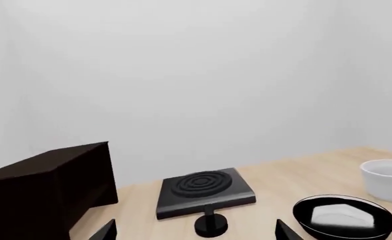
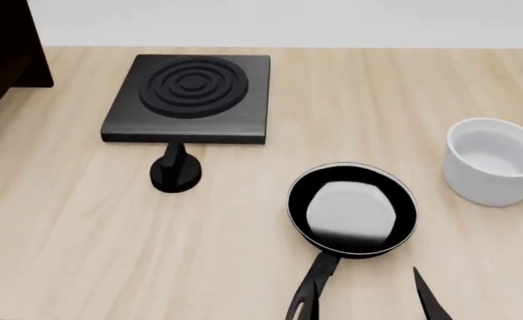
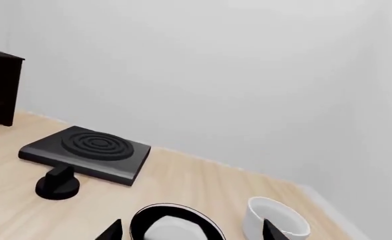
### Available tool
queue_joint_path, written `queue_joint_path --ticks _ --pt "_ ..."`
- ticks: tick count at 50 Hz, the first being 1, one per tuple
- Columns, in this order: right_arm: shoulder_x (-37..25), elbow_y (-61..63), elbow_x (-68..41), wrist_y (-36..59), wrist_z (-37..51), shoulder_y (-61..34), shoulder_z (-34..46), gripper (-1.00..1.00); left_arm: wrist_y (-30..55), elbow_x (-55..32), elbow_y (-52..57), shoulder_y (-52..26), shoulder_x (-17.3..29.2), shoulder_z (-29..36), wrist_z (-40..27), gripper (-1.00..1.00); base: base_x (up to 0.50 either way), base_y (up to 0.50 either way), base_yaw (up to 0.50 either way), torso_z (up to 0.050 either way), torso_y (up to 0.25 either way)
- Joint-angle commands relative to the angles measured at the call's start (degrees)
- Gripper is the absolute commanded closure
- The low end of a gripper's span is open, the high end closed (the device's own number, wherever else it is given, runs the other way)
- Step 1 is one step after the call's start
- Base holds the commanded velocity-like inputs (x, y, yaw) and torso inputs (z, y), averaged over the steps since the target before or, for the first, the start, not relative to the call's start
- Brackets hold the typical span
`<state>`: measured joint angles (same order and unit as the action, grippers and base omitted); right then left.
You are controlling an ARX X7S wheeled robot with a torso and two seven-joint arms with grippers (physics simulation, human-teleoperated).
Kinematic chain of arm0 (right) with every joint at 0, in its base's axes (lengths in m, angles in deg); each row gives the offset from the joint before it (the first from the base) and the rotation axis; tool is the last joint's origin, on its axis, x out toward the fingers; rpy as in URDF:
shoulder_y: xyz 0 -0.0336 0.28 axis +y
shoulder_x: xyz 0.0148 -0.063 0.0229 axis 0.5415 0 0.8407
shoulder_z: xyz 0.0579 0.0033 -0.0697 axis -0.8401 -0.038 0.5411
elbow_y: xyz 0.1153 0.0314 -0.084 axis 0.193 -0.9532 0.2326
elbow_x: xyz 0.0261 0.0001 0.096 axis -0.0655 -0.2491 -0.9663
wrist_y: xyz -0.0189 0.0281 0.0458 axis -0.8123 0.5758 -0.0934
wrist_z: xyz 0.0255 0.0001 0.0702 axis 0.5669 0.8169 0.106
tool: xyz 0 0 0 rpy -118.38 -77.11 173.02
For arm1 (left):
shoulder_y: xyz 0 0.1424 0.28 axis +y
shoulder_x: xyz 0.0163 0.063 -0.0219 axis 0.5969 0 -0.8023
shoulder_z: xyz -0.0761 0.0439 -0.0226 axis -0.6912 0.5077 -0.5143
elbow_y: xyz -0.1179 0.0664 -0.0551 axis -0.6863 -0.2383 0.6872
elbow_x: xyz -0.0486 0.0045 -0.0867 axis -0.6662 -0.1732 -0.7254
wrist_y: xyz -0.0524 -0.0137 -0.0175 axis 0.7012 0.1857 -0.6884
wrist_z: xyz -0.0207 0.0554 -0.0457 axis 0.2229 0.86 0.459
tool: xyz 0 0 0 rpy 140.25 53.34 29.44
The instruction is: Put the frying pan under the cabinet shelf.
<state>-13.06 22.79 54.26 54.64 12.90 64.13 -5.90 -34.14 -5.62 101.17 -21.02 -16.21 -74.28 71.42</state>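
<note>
The frying pan, glossy black with a thin pale rim and a pale reflection inside, lies flat on the wooden table, and its handle points toward me. In the right wrist view the pan sits just ahead of my open right gripper, and nothing is between its jaws. One of its fingers shows right of the handle in the head view. My left gripper is open and empty, and the pan lies off to one side of it. The dark cabinet shelf stands at the far left.
A square black burner plate with rings lies at the back. A black knob stands just in front of the plate and directly ahead of the left jaws. A white round pot stands right of the pan. The table ends at a pale wall.
</note>
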Motion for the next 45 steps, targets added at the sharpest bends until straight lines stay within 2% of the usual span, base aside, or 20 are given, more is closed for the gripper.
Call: queue_joint_path --ticks 1,9,14,17,22,24,29,34,45 --pt "-0.77 3.85 1.12 4.47 -0.52 -1.79 1.28 -1.00 5.08 -1.26 5.69 0.07 1.58 -0.51 0.10 -1.00 0.00 0.00 0.00 0.050 0.023" --pt "-1.26 6.02 2.58 7.29 -0.74 -3.10 2.28 -1.00 5.25 -1.84 6.98 0.66 3.66 0.02 -1.81 -1.00 0.00 0.00 0.00 0.050 0.022" --pt "-1.45 6.25 3.00 7.81 -0.75 -3.46 2.81 -1.00 4.38 -4.73 7.02 0.61 8.54 1.44 -7.14 -1.00 0.00 0.00 0.00 0.050 0.018" --pt "-1.47 6.99 3.29 8.67 -0.93 -3.79 3.13 -1.00 3.73 -5.06 7.03 0.29 15.10 4.50 -14.35 -1.00 0.00 0.00 0.00 0.050 0.019" --pt "-1.57 7.86 3.95 9.86 -1.17 -4.46 3.72 -1.00 -0.78 -9.52 7.03 -2.62 33.77 14.58 -34.08 -1.00 0.00 0.00 0.00 0.050 0.019" --pt "-1.56 7.99 4.07 10.00 -1.24 -4.57 3.95 -1.00 -2.87 -10.10 7.02 -4.84 39.74 19.56 -40.64 -1.00 0.00 0.00 0.00 0.050 0.019" --pt "-1.63 8.33 4.52 10.35 -1.38 -4.90 4.32 -1.00 -5.49 -10.92 7.02 -11.83 48.37 29.95 -50.80 -1.00 0.00 0.00 0.00 0.050 0.019" --pt "-1.78 8.14 5.20 9.96 -1.06 -5.01 4.74 -1.00 -7.22 -11.91 6.98 -16.81 51.58 36.38 -55.06 -1.00 0.00 0.00 0.00 0.040 0.016" --pt "-1.64 8.84 6.37 10.41 -1.41 -5.43 5.36 -1.00 -7.83 -11.83 6.77 -19.06 53.07 39.50 -57.43 -1.00 0.06 0.50 0.00 0.000 0.000"
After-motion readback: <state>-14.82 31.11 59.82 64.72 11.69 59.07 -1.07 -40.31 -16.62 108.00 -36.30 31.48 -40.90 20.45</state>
